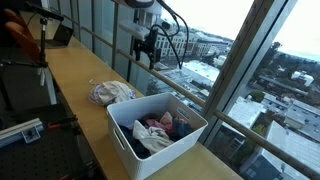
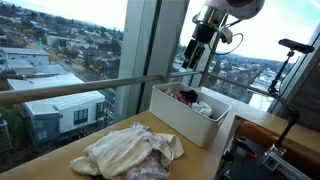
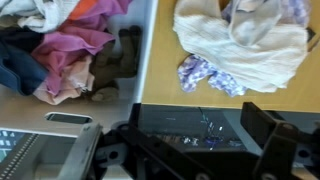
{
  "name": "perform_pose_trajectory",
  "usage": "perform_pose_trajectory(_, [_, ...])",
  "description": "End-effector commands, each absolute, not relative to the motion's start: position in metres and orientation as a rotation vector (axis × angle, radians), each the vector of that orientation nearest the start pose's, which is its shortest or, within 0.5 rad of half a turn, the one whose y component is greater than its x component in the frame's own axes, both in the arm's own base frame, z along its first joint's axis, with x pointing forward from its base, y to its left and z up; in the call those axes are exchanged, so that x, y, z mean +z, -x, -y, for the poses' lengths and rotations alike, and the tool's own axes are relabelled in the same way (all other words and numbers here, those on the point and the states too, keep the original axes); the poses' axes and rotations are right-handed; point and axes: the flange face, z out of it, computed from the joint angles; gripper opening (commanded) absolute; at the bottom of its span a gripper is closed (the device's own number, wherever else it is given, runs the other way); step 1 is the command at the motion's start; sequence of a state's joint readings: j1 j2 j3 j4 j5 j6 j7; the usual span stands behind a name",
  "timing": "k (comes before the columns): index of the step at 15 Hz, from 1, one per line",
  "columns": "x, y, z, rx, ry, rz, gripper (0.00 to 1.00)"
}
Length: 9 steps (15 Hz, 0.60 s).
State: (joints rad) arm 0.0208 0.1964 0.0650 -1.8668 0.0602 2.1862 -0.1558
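The Robotiq gripper hangs high over the long wooden counter, up against the tall window, and both exterior views have it well clear of everything below. The wrist view looks straight down past it. Its two fingers sit wide apart at the bottom edge with nothing between them, so the gripper is open and empty.

Below on one side is the white rectangular plastic bin, seen from the wrist view by its rim. It is stuffed with clothing: a pink garment on top, a dark blue garment at the edge and a brown piece against the wall.

On the other side lies the crumpled cream fabric pile, loose on the bare counter, with a purple-patterned cloth peeking out from under it. In an exterior view the pile rests just beside the bin. The gripper hovers far above both and touches neither.
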Motion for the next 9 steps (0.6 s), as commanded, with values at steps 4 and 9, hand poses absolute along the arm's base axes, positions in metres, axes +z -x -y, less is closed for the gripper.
perform_pose_trajectory(4, [0.327,-0.636,0.06,-0.316,3.196,0.354,1.0])
perform_pose_trajectory(9, [0.255,-0.672,0.125,-0.41,3.301,0.298,1.0])
